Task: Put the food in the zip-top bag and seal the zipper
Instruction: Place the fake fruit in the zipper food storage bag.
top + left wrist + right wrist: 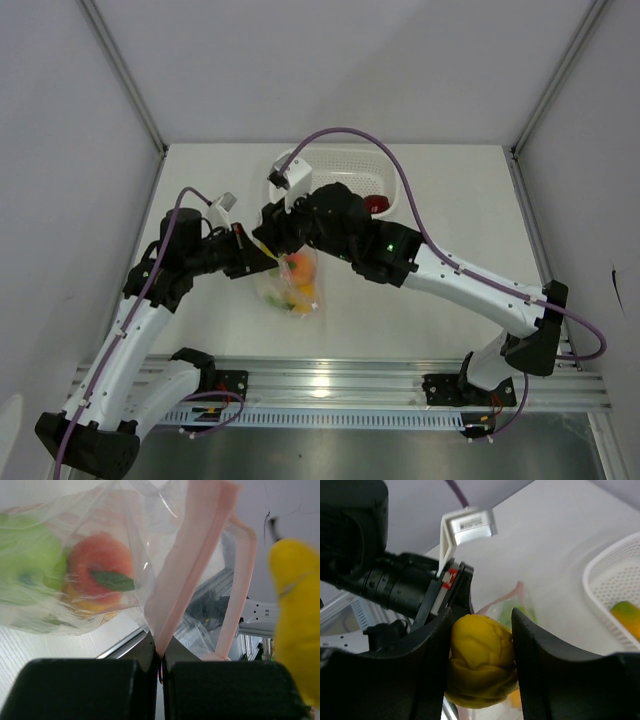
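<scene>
Zip-top bag (150, 545) hangs pinched in left end effector (161, 666).

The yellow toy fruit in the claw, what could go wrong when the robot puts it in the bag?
1. The right gripper holds the yellow toy fruit beside the mouth of the zip-top bag, not clearly over it; released now, it might hit the zipper and tumble onto the table.
2. The left gripper pinches the bag at only one spot on its zipper; a push could tug it free, spilling the peach and green apple.
</scene>
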`<move>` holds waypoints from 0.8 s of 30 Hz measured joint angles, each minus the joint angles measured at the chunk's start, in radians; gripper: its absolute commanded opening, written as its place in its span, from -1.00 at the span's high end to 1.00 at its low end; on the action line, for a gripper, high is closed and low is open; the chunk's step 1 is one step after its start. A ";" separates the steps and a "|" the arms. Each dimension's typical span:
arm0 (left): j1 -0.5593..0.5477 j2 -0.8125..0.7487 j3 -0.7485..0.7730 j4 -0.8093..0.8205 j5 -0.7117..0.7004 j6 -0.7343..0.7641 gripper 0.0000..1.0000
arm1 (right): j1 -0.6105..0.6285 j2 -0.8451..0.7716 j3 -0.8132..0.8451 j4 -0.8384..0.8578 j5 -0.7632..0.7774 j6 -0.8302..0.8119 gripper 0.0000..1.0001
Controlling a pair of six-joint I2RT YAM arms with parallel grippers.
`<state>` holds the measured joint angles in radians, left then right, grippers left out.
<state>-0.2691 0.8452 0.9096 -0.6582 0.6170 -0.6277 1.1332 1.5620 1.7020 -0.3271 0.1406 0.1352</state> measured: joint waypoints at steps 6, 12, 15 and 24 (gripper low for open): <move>0.000 -0.002 0.007 0.000 0.001 0.000 0.99 | 0.016 -0.046 -0.167 0.062 -0.037 0.098 0.69; 0.000 -0.017 0.007 0.000 0.001 0.000 0.99 | 0.015 -0.113 -0.278 0.090 -0.032 0.141 0.64; 0.000 -0.024 0.007 0.000 0.006 -0.001 0.99 | 0.015 -0.130 -0.290 0.101 -0.034 0.150 0.67; 0.000 -0.026 0.007 0.000 0.007 0.000 0.99 | 0.066 -0.168 -0.296 0.149 -0.060 0.155 0.65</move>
<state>-0.2691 0.8196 0.9169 -0.6582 0.6243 -0.6281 1.1992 1.3941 1.4059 -0.1780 0.0807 0.2905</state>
